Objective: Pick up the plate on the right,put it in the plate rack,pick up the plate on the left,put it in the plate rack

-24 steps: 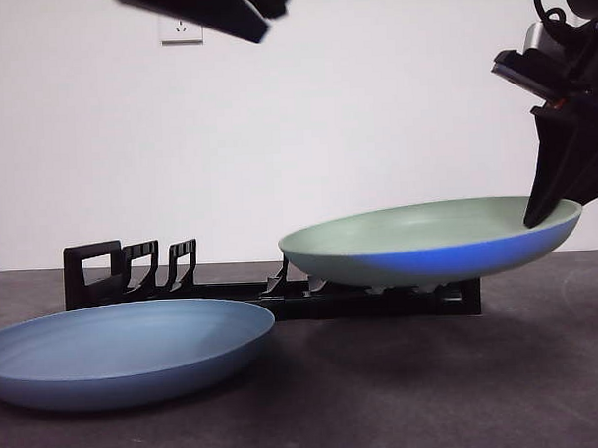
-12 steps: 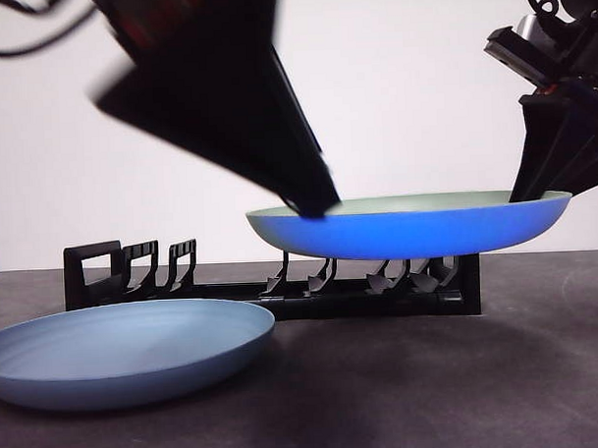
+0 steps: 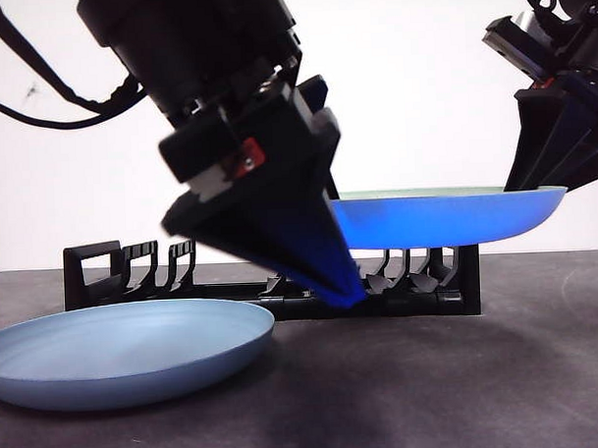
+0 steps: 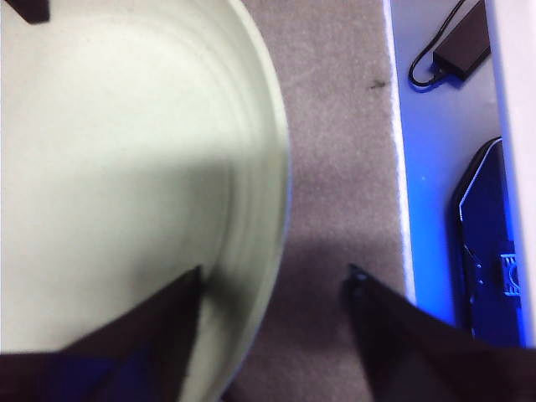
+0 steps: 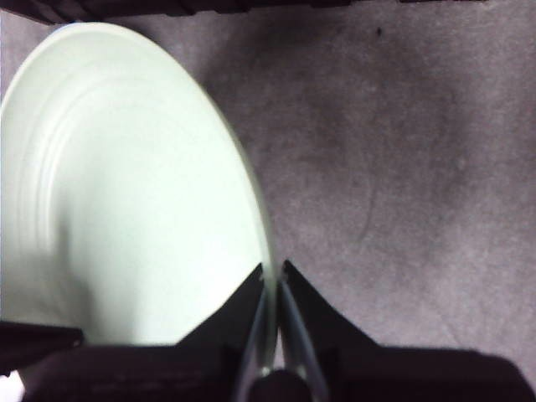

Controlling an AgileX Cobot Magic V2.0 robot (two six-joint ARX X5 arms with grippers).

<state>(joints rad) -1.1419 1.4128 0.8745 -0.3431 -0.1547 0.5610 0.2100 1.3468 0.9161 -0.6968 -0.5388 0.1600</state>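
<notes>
The pale green plate with a blue underside hangs level above the table, in front of the black plate rack. My right gripper is shut on its right rim, seen high at the right in the front view. The left gripper is open, one jaw over the plate's inside and the other outside the rim. In the front view it is the big dark arm at the plate's left edge. A blue plate lies flat on the table at the left.
The rack's upright dividers stand behind the blue plate, and more of them show under the held plate. The left wrist view shows the table's edge with a black power adapter and cable beyond it.
The left arm has come down from the top of the picture to the green plate's left rim. The plate has risen a little and levelled out in the right gripper.
</notes>
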